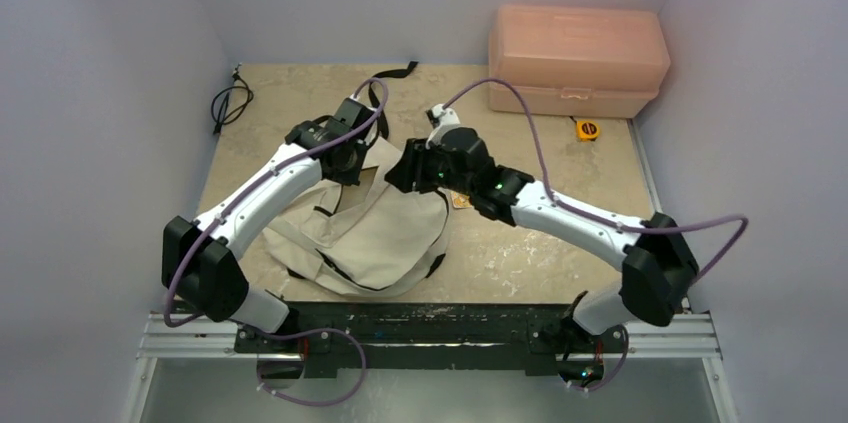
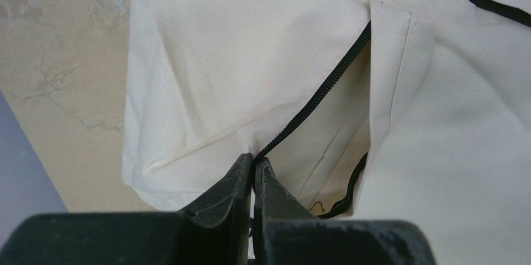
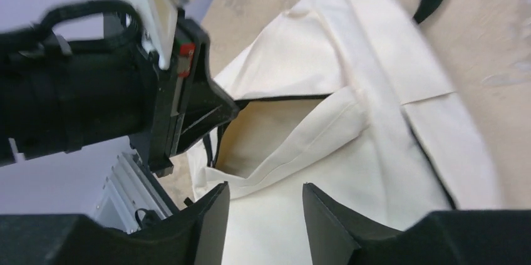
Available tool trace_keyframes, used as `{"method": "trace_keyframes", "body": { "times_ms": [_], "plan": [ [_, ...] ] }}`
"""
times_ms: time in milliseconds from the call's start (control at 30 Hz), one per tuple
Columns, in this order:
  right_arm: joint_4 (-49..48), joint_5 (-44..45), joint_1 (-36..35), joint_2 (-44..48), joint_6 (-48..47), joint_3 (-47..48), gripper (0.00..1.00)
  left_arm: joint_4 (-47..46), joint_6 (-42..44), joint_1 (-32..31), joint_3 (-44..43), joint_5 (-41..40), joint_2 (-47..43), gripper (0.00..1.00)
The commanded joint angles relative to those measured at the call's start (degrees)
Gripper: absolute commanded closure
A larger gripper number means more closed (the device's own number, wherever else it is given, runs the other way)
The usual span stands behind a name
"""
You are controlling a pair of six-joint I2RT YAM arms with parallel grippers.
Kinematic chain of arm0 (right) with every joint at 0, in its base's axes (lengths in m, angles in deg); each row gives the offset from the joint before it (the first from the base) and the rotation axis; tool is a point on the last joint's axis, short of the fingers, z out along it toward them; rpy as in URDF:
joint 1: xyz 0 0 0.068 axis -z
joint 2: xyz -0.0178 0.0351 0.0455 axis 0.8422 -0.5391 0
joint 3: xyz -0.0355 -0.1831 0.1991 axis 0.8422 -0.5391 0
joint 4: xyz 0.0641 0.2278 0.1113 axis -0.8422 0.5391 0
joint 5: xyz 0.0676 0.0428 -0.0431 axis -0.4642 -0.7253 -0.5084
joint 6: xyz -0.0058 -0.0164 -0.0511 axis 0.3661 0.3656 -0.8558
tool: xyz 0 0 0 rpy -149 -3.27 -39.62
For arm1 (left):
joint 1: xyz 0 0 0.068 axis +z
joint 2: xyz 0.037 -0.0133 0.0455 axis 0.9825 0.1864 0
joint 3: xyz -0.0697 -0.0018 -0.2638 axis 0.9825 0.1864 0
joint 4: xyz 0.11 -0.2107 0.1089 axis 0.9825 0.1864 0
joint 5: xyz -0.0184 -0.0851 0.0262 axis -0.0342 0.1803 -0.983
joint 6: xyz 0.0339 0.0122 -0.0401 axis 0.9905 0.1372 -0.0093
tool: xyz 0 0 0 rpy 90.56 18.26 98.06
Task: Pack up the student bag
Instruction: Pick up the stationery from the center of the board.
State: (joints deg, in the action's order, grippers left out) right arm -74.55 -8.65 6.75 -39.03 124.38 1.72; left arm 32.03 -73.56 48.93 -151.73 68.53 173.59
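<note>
The student bag is a cream fabric backpack lying flat at the table's near left, with black zipper lines and a black strap trailing behind it. My left gripper is shut on the zippered edge of the bag's opening and holds that edge up. The left wrist view shows the cream fabric and the gaping opening. My right gripper is open and empty just above the bag's fabric, beside the opening. In the top view it is close to the left gripper.
A rigid salmon-pink plastic box stands at the back right. A small yellow object lies in front of it. A small brown item lies by the bag under the right arm. A black cable lies at the back left.
</note>
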Motion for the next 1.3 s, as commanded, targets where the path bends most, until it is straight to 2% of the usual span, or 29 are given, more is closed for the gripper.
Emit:
{"method": "trace_keyframes", "body": {
  "times_ms": [0, 67, 167, 367, 600, 767, 967, 1267],
  "plan": [
    [5.7, 0.1, 5.2, 7.6, -7.7, -2.5, 0.47, -1.6, 0.9, 0.5, 0.3, 0.2, -3.6, 1.0],
    [6.6, 1.1, 8.7, 9.7, -10.1, -4.7, 0.42, -1.3, 0.8, 0.6, 0.1, -0.1, -3.7, 1.0],
    [9.2, 6.1, 11.3, 10.5, -14.0, -6.9, 0.4, -1.2, 0.6, 0.5, 0.1, -0.2, -4.1, 1.0],
    [10.6, 18.5, 12.0, 4.1, -20.3, -8.3, 0.4, -1.1, 0.2, 0.5, 0.0, 0.7, -4.4, 1.0],
    [8.6, 20.1, 12.0, -6.5, -23.5, -5.7, 0.4, -0.7, 0.1, 0.5, 0.0, 2.7, -4.3, 1.0],
    [8.2, 23.3, 12.0, -10.2, -24.6, -4.3, 0.4, -0.8, -0.1, 0.6, 0.1, 3.5, -4.2, 1.0],
    [6.8, 24.8, 12.0, -12.0, -24.9, -4.7, 0.43, -0.9, -0.2, 0.6, 0.2, 3.7, -4.5, 1.0],
    [5.0, 25.2, 12.0, -14.6, -24.8, -5.2, 0.57, -0.9, -0.2, 0.6, 0.4, 3.6, -4.8, 1.0]
  ]
}}
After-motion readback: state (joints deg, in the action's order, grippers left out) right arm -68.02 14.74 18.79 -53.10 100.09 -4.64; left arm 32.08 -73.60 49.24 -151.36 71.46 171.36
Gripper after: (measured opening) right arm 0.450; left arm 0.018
